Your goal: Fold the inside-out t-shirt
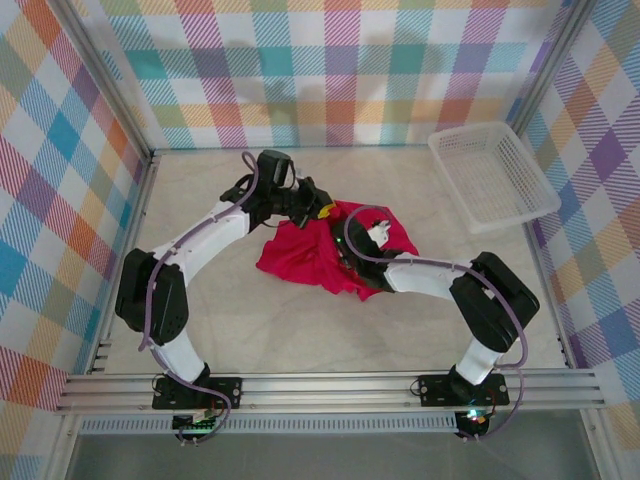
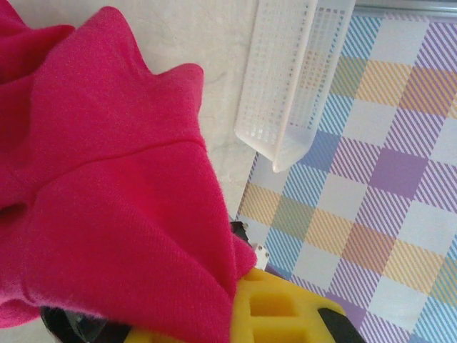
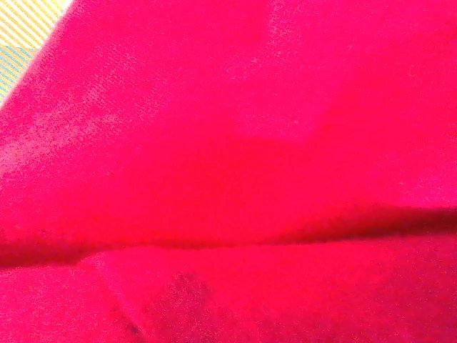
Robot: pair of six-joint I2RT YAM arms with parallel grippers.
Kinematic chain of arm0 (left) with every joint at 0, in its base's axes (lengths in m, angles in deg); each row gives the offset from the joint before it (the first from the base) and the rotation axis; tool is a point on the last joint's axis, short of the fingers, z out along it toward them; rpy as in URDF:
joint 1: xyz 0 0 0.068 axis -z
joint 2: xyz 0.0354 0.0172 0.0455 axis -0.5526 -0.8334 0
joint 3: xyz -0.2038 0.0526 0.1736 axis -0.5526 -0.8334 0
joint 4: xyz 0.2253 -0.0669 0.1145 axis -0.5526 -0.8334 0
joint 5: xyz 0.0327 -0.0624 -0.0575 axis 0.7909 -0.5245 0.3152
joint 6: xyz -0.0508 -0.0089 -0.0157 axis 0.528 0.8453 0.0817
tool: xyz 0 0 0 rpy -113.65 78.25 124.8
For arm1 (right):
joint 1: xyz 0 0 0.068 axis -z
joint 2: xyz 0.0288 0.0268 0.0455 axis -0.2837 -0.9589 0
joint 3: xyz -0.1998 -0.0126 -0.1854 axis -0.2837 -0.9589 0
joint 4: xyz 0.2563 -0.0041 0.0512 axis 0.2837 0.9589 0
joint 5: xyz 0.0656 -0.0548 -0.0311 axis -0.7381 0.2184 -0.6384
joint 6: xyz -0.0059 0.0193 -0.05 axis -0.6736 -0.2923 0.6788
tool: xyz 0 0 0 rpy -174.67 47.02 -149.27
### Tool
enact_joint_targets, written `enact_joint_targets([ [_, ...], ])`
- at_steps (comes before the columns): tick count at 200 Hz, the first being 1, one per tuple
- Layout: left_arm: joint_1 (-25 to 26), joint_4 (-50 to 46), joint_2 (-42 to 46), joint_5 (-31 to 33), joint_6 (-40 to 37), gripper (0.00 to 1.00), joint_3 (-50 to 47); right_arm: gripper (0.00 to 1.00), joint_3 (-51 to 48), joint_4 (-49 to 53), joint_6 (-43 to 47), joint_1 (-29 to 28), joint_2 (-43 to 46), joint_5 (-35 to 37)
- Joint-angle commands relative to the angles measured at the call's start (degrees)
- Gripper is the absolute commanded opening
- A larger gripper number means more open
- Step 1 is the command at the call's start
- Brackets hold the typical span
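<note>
Left claw [image 1: 318, 208] first: it's clamped tight, and red cloth spills straight over its yellow pad [image 2: 275, 311] in the left wrist view, so I read that as a pinch on the shirt's far edge.

Now, big to small. Your tabletop [image 1: 250, 330] has plenty of bare room in front of the arms, so use it. About mid-table sits the inside-out t-shirt [image 1: 295, 255], a crumpled heap bunched between your two arms, with no sleeve or hem I can pick out. To my eye the job is barely begun: you're at the spreading stage, and no fold is worth making until that heap lies flat.

White mesh basket [image 1: 495, 175] is off in the far right corner, well apart from the cloth; don't sweep fabric toward it.

Right claw [image 1: 368, 245] is down in the heap's right side with red fabric pressed close against its camera, so I can't tell whether it's wide, narrow or gripping. Sort that out before you pull. If it has a single layer, draw the two claws apart slowly and level, watching for the cloth to go taut. If it has a bundle, let go and pick a clean edge.
</note>
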Motion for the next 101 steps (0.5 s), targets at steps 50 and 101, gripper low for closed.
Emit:
enact_joint_targets([
  [50,-1.1,0.4,2.2,-1.0,-0.8,0.0,-0.6,0.0,5.4,-1.3,-1.5,0.3,-1.6,2.0],
  [101,-3.2,0.0,1.3,-2.1,-2.4,0.0,1.2,0.0,5.5,14.6,8.3,-0.6,8.7,1.3],
])
